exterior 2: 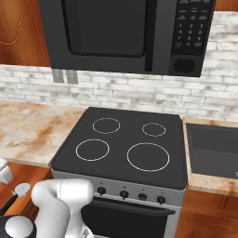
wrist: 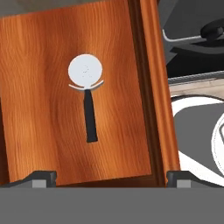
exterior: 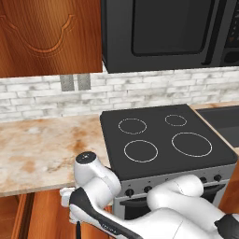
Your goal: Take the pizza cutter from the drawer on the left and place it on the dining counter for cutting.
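Hand view looks straight down into the drawer, its plain wood floor bare around the pizza cutter, which lies flat near the middle, wheel toward the top of the picture and black handle toward the bottom. The tool hangs above it with its two tips spread wide, well apart from the cutter and holding nothing. In the right base view a small round white shape at the lower left is probably the cutter's wheel.
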